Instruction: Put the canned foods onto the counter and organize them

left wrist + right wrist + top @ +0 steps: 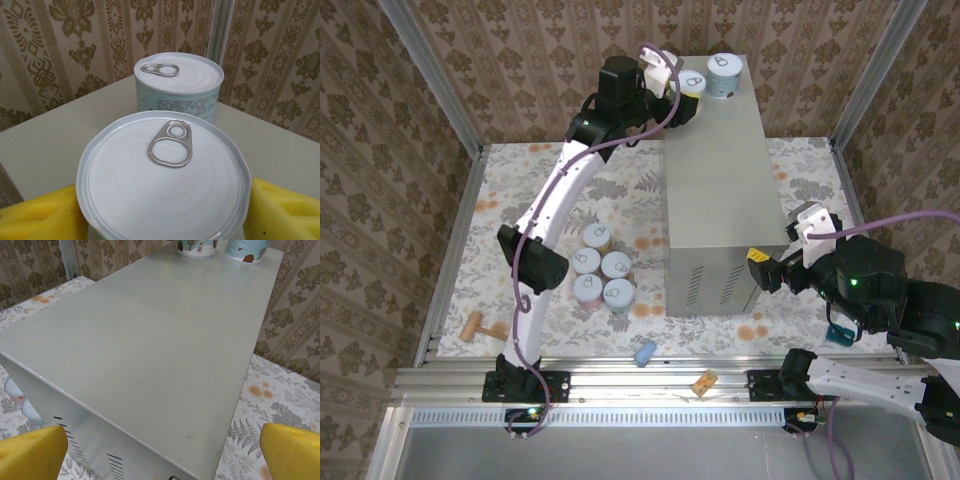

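Tin can (165,185) stands at the counter's (720,180) far end, just beside another can (178,85), between the left gripper's (160,220) yellow pads (40,215). Pinched or only flanked, can't tell. You should open evenly, lift straight up, and not nudge the neighbour. Right gripper (162,452) hangs wide and empty over the counter's near end. Five cans (603,268) wait left of the counter.

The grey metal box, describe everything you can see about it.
The counter is a tall light-grey rectangular box, seemingly sheet metal, standing upright on the floral surface. Its flat matte top is bare except at the far end, where a light-blue can and a second can stand side by side, the second between the fingers of the left gripper. Vent slits mark its near face.
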You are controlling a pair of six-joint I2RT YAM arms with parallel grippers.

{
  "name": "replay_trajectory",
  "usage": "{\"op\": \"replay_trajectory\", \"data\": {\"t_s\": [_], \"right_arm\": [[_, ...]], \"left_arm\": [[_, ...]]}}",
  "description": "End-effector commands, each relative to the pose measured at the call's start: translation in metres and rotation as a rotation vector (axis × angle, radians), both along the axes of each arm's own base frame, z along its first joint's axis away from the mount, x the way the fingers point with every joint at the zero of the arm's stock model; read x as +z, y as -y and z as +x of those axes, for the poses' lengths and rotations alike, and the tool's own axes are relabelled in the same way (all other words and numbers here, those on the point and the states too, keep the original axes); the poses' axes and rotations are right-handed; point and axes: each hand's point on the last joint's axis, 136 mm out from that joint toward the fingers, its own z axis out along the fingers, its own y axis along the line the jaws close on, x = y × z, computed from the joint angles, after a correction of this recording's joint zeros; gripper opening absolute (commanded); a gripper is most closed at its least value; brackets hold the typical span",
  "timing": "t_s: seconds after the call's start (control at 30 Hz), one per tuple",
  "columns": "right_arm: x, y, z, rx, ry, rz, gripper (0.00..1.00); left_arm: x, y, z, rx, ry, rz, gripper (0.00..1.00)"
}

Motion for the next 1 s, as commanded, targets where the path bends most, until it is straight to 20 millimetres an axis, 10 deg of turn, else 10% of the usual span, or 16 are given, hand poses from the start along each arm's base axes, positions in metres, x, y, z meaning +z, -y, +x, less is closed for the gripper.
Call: {"op": "replay_trajectory", "data": {"t_s": [0.0, 0.97], "right_arm": [[0.001, 0.004, 0.002, -0.031, 0.005, 0.022, 1.0], [0.004, -0.003, 0.006, -0.026, 0.008, 0.02, 1.0]], "left_arm": [[-0.03, 0.001, 0.019, 0.017, -0.04, 0.026, 0.72], [-0.063, -0.005, 0.067, 0.11, -0.022, 0.007, 0.78]]}}
